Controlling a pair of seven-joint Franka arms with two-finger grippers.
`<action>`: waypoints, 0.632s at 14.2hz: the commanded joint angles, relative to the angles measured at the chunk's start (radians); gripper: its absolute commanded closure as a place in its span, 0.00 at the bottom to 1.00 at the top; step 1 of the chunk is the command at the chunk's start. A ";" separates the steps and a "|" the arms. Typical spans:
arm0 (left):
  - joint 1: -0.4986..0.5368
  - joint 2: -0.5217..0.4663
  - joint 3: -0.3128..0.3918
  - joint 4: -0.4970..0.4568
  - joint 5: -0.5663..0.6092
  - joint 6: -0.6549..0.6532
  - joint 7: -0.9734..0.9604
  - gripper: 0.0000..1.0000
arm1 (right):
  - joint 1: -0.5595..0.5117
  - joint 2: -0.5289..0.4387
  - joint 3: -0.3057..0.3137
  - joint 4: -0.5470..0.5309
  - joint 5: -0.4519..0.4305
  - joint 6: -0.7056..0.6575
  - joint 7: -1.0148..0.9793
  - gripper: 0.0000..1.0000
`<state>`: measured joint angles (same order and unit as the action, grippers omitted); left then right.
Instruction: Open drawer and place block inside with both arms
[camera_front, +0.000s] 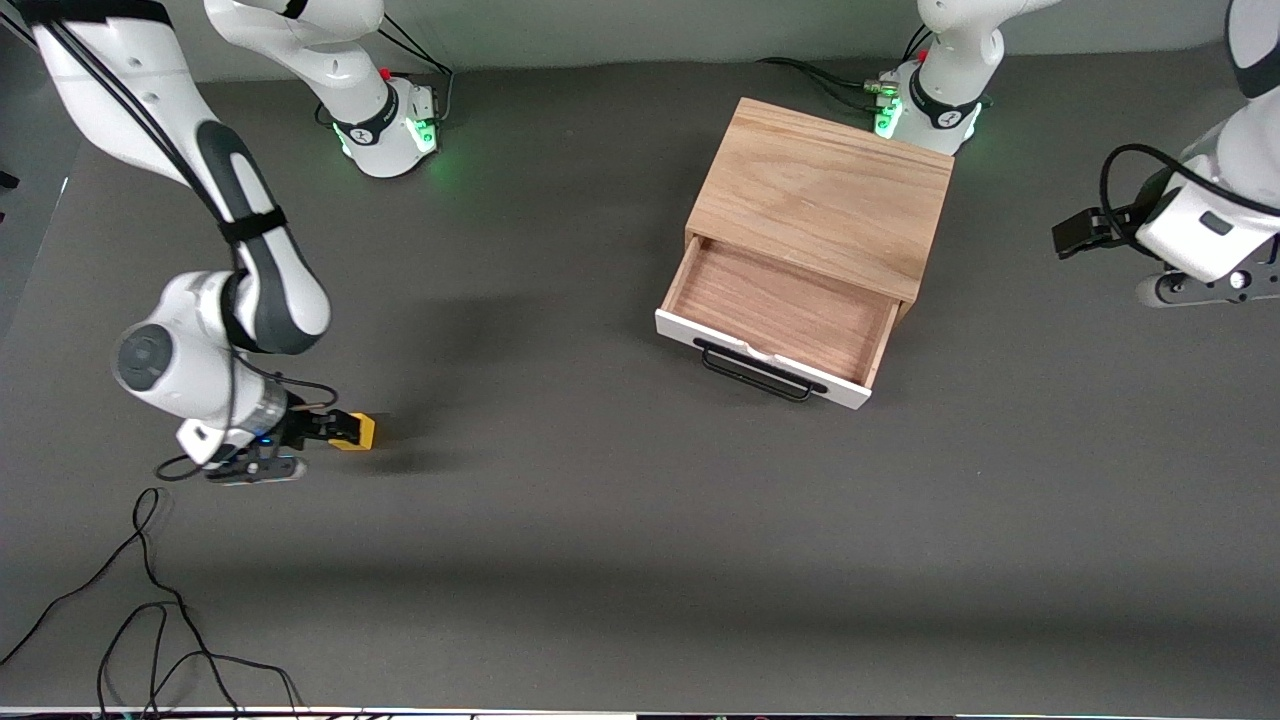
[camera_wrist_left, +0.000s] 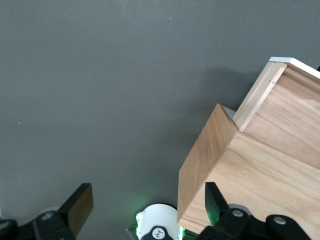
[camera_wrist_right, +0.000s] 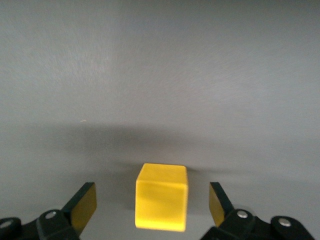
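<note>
While the right arm reaches down toward its own end of the table, the right gripper sits low at the block with its jaws spread; in the right wrist view the yellow cube lies on the grey table midway between the two fingers, with a clear gap on each side, so nothing is grasped. In the front view the block lies well apart from the wooden box, toward the right arm's end of the table and nearer to the front camera than the box. The drawer is pulled out of the box toward the front camera, its wooden inside exposed and holding nothing, and its black bar handle runs along the white front panel. The box stands just in front of the left arm's green-lit base. The left arm is still moving at its end of the table, beside the box and apart from it. The left gripper is released, its fingers set wide apart with nothing between them; the left wrist view looks over a corner of the box and the side wall of the pulled-out drawer. Loose black cables lie on the table near the front camera at the right arm's end.
</note>
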<state>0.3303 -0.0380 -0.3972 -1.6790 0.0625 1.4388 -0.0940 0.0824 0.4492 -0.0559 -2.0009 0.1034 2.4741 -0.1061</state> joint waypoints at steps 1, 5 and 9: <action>0.015 -0.040 0.011 -0.047 -0.018 0.060 0.080 0.00 | 0.019 0.019 -0.007 -0.031 0.019 0.043 -0.017 0.00; 0.070 -0.014 0.028 -0.044 -0.047 0.115 0.099 0.00 | 0.017 0.036 -0.018 -0.053 -0.013 0.083 -0.024 0.00; 0.059 0.006 0.028 -0.044 -0.047 0.143 0.099 0.00 | 0.017 0.043 -0.024 -0.055 -0.013 0.083 -0.024 0.38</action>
<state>0.3947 -0.0277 -0.3672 -1.7067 0.0286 1.5512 -0.0141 0.0942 0.4923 -0.0730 -2.0452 0.0978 2.5356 -0.1089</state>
